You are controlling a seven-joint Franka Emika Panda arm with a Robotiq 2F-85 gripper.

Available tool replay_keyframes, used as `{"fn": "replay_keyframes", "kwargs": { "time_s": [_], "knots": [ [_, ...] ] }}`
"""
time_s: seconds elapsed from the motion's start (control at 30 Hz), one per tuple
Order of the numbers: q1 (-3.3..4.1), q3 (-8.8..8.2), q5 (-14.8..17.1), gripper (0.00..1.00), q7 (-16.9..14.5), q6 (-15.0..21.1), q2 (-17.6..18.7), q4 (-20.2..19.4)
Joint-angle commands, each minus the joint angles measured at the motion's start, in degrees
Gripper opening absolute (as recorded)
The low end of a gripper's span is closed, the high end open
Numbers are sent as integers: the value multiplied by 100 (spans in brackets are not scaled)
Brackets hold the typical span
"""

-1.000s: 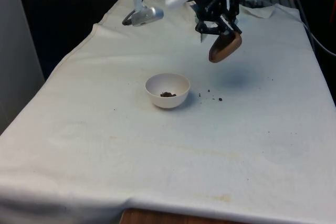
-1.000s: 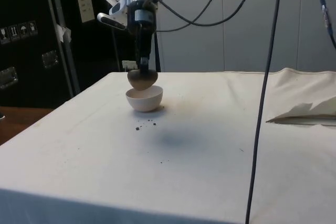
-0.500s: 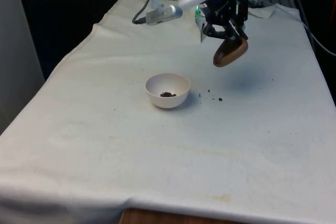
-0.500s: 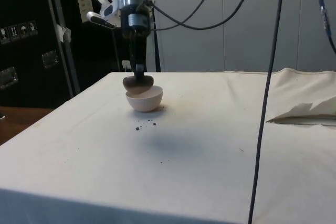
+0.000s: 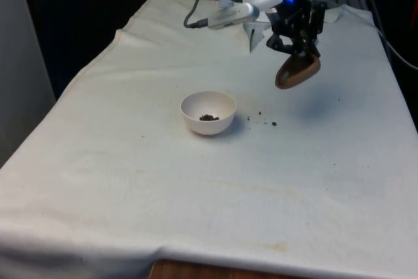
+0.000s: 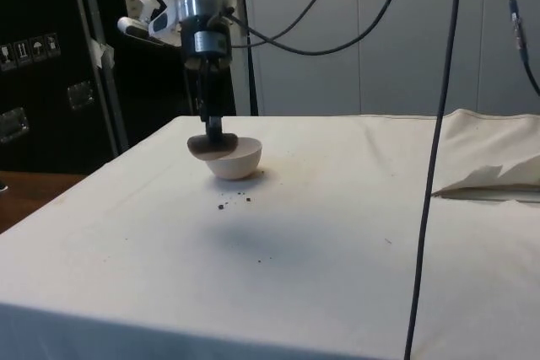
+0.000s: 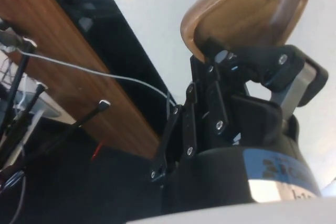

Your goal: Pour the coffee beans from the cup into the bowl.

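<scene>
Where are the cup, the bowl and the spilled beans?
cup (image 5: 297, 73), front view, its brown outer wall
bowl (image 5: 208, 113), front view, its white rim and wall
spilled beans (image 5: 268, 121), front view, on the cloth

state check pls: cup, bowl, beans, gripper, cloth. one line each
cup: held off the table, tipped on its side, looks empty in the wrist view
bowl: upright on the cloth, a few beans inside
beans: small cluster in the bowl; a few spilled on the cloth at the front view's right of it
gripper: shut on the cup's rim
cloth: flat over the table
</scene>
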Motion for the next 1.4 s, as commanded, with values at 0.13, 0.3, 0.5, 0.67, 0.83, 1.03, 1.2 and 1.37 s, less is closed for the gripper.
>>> {"fn": "replay_keyframes", "kwargs": {
  "time_s": [0.13, 0.3, 0.5, 0.67, 0.83, 1.03, 1.2, 1.37],
  "knots": [
    [57, 138, -195, 0, 241, 292, -6, -57],
    [23, 286, -281, 0, 327, 441, 63, -34],
    [17, 390, -252, 0, 361, 527, 218, 109],
    [40, 481, -286, 0, 464, 625, 321, 212],
    [40, 602, -361, 0, 590, 808, 367, 212],
    [46, 745, -539, 0, 739, 1066, 401, 160],
    [-11, 911, -636, 0, 791, 1243, 407, 103],
    [46, 1008, -779, 0, 888, 1690, 344, -103]
  ]
}}
